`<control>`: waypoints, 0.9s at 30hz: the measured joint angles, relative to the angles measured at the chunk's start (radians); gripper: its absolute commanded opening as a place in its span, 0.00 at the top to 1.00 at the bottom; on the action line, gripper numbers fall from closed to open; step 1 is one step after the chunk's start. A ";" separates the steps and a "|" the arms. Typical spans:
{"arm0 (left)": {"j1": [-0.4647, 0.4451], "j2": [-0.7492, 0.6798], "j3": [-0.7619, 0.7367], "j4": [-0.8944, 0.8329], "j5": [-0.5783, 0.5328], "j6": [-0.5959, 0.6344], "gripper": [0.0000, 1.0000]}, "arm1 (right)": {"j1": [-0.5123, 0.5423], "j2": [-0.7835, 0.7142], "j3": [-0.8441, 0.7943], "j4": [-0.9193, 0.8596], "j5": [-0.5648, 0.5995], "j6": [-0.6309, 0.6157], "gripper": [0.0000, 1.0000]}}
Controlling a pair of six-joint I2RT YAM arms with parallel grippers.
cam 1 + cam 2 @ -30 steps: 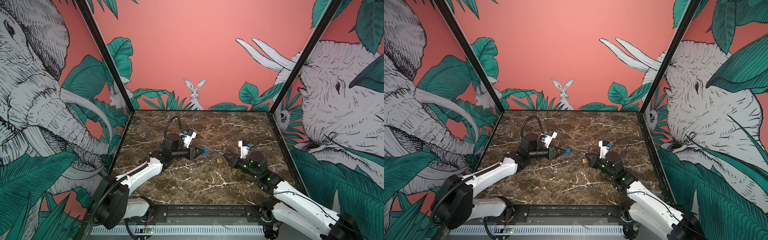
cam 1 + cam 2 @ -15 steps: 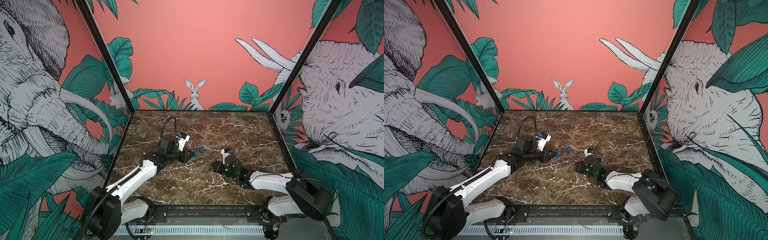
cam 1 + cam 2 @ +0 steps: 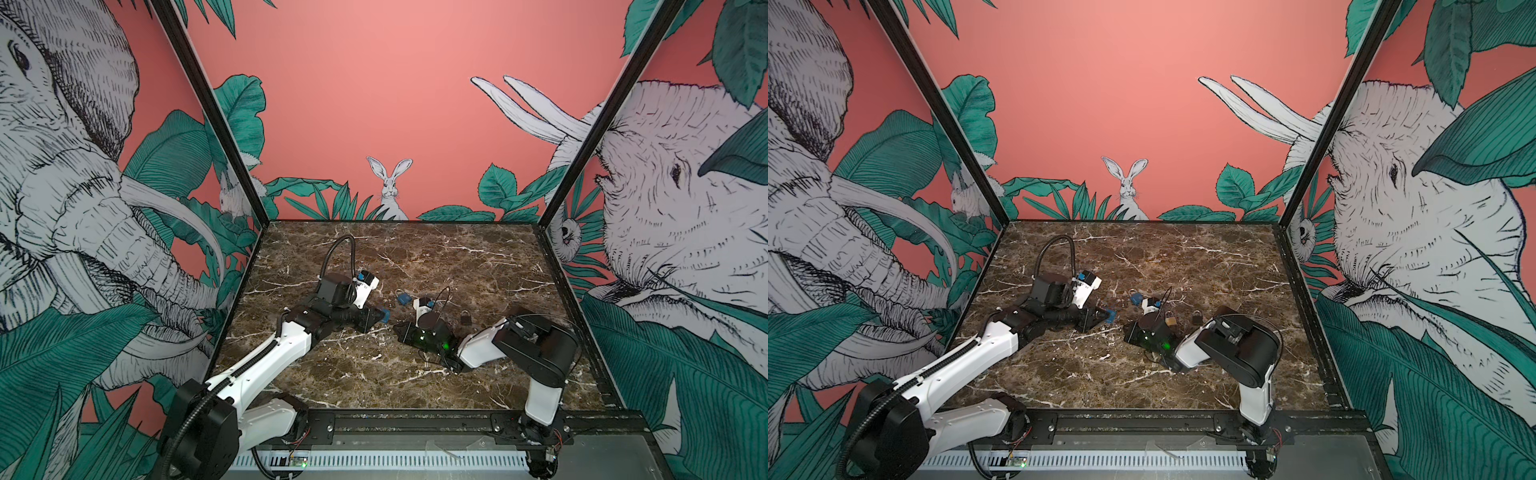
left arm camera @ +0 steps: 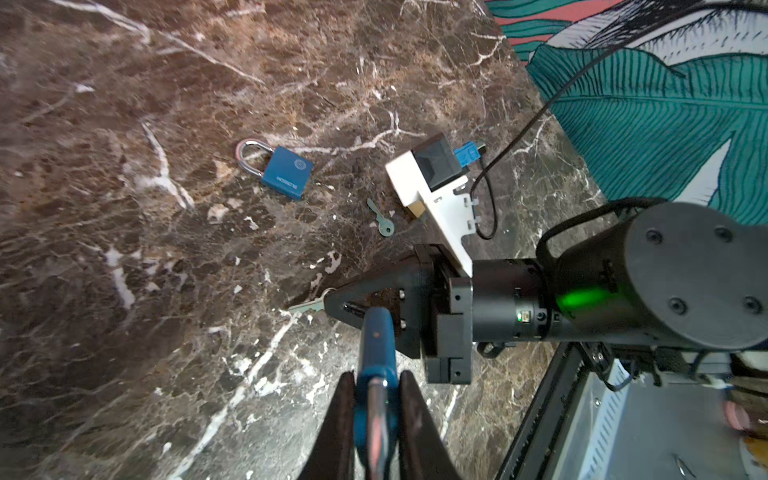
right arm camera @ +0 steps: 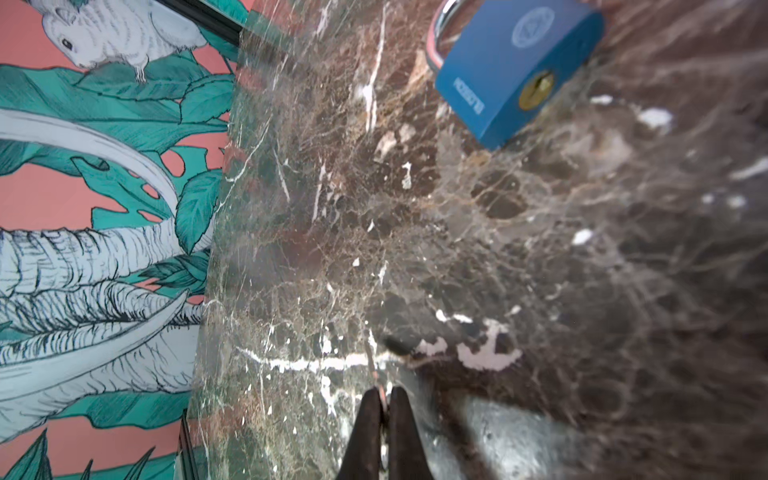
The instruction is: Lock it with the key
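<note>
Here the left gripper (image 4: pixel 377 380) pinches a blue padlock (image 4: pixel 375 332), while the right gripper (image 4: pixel 330 302) clamps a small silver key (image 4: pixel 305 308).

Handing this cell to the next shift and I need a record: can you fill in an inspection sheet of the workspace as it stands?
Surface: brown marble tabletop with white veins; no spills seen.
Job's things: blue padlock in the left gripper; key in the right gripper.
Clutter: second blue padlock, loose key, brass padlock and dark padlock, all on the tabletop.
Grippers: left gripper shut on the blue padlock; right gripper shut on the key.
Cables: black hose looping above the left arm; thin wire at the right wrist camera.
Surroundings: pink walls printed with jungle animals.
</note>
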 measured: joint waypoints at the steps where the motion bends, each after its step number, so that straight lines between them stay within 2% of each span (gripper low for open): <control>1: 0.000 0.004 0.000 0.001 0.014 -0.002 1.00 | 0.003 0.003 0.000 0.005 0.008 0.006 1.00; 5: 0.000 0.013 -0.001 0.014 0.080 -0.019 1.00 | 0.008 0.005 0.000 0.027 0.039 0.029 1.00; 8: 0.000 0.039 -0.003 0.021 0.117 -0.027 1.00 | 0.009 0.006 0.000 0.030 0.052 0.036 0.95; 14: 0.000 0.066 -0.040 0.027 0.142 -0.030 1.00 | 0.009 0.021 -0.001 0.030 0.063 0.057 0.84; 16: 0.000 0.076 -0.048 0.027 0.143 -0.031 1.00 | 0.009 0.022 -0.006 0.030 0.074 0.064 0.76; 19: 0.000 0.097 -0.051 0.027 0.143 -0.034 1.00 | 0.009 0.021 -0.012 0.048 0.087 0.077 0.69; 27: 0.000 0.165 -0.047 0.007 0.121 -0.023 1.00 | 0.009 -0.047 -0.059 0.000 0.126 0.079 0.69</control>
